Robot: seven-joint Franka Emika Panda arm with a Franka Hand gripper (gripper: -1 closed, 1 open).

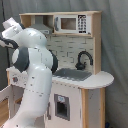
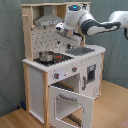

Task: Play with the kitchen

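One thing looks sorted so far: the oven door (image 2: 70, 105) on the kitchen (image 2: 62, 70) hangs wide open, swung out sideways from the lower front, with its window frame standing upright. Beyond that it's hard to call anything done, since "play with the kitchen" is pretty open-ended.

The kitchen stands on the wooden floor (image 2: 112, 107) against a grey curtain (image 1: 114, 45). In the second exterior view a small pot (image 2: 46, 56) sits on the red-black stovetop (image 2: 54, 59) near the counter's left end, and it looks untouched. The sink (image 1: 71, 75) and black faucet (image 1: 82, 59) take the other half of the counter.

The gripper (image 2: 64, 29) hovers above the counter just under the grey hood (image 2: 48, 20), roughly between stovetop and sink, not touching anything I can make out. Its fingers are apart.

My guess is that most of the play is left: pot, knobs (image 2: 56, 75), faucet, maybe shutting that door.
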